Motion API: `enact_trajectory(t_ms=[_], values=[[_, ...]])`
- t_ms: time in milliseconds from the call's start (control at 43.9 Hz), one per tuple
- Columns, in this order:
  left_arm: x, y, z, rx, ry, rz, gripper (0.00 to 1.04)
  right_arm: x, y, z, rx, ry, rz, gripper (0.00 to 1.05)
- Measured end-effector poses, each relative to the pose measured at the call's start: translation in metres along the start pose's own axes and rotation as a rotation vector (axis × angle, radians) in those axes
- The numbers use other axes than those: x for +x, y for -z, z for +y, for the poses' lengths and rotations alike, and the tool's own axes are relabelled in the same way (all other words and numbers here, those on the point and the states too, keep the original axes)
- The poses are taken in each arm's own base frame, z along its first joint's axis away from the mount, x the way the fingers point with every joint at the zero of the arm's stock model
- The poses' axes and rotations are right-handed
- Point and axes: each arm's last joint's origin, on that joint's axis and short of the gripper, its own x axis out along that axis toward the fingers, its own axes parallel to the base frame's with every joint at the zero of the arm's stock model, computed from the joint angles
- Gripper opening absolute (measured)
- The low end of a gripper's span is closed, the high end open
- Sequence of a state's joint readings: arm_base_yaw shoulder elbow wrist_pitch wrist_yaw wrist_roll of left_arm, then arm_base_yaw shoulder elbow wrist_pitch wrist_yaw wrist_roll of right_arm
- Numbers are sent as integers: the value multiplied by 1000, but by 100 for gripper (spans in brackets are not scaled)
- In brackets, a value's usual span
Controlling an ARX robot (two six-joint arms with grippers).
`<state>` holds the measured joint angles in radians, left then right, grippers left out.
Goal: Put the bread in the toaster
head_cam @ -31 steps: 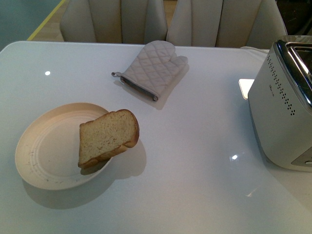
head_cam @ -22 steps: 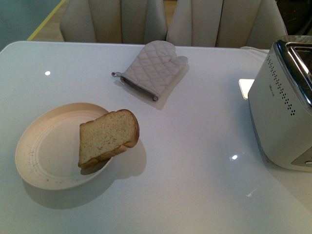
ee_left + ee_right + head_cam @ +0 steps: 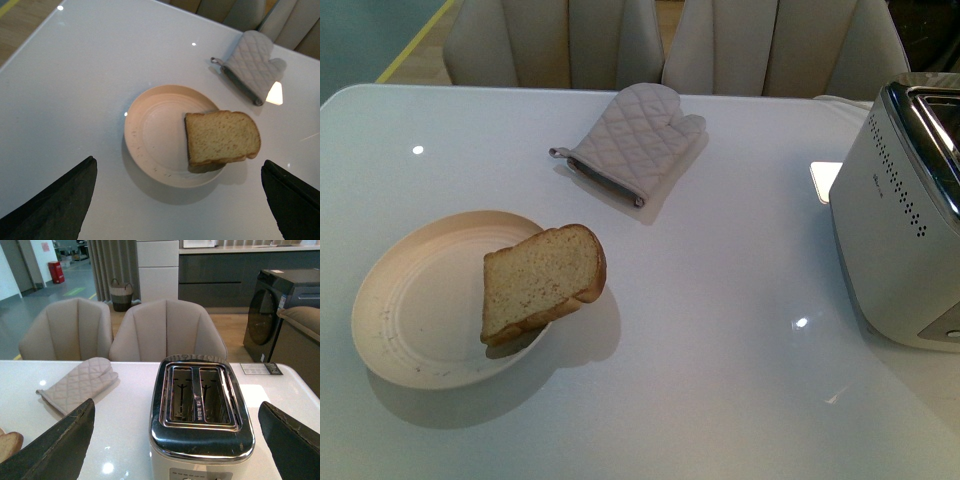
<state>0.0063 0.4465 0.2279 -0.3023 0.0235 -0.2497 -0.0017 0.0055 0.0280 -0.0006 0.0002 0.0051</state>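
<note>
One slice of bread (image 3: 542, 282), propped at a tilt on the right rim of the plate (image 3: 400, 320). Its lower end sits in the dish, and the rounded crust end hangs out over the table (image 3: 720, 330). Nothing grips it.

My left gripper (image 3: 177, 164) is raised on the near side of plate and slice, angled down at them, jaws spread wide, empty. My right gripper (image 3: 176, 404) is held level on the near side of the toaster (image 3: 200, 440), jaws also wide apart, empty. Neither arm shows in the front view.

The toaster is at the table's right edge, well apart from the bread. It has two slots in a chrome top, and both look vacant.

Risks, my read:
- The slice is propped, not flat. A pinch from above could tip it off the rim or shove the plate, and the plate may skate on the glossy top.
- Bread is soft. Too much squeeze dents or tears it. Too little and it droops or drops mid-carry.
- Long traverse, left to right. If the left arm can't reach, a handover adds another chance to drop it.
- The slots are narrow. The slice must go in edge-on and lined up, or it jams on the chrome lip.

The oven mitt (image 3: 635, 140) lies at the far side, off the straight path, I think.

Surface: white glossy table with a rounded corner and ceiling-light glints. Two beige padded chairs (image 3: 555, 40) stand behind it. Beyond them: dark cabinets, a dark front-loading appliance, a basket, wood floor.
</note>
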Motion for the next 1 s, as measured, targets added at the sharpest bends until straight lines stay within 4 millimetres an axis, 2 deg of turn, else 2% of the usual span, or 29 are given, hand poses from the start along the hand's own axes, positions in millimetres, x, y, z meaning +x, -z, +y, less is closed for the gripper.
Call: enact_trajectory(t_ms=[91, 159, 319, 433, 524, 728, 865, 1002], values=[[12, -10, 1, -21, 16, -2, 98, 0, 0, 0, 0, 0, 0, 96], [34, -17, 5, -36, 12, 6, 98, 0, 0, 0, 0, 0, 0, 96], [108, -22, 18, -64, 1, 23, 98, 0, 0, 0, 0, 0, 0, 96], [142, -17, 23, -70, -18, 49, 98, 0, 0, 0, 0, 0, 0, 96], [182, 4, 33, -81, -54, 145, 98, 0, 0, 0, 0, 0, 0, 96], [221, 45, 50, -102, -126, 303, 98, 0, 0, 0, 0, 0, 0, 96], [237, 61, 56, -102, -153, 353, 98, 0, 0, 0, 0, 0, 0, 96], [252, 75, 53, -68, -167, 389, 98, 0, 0, 0, 0, 0, 0, 96]])
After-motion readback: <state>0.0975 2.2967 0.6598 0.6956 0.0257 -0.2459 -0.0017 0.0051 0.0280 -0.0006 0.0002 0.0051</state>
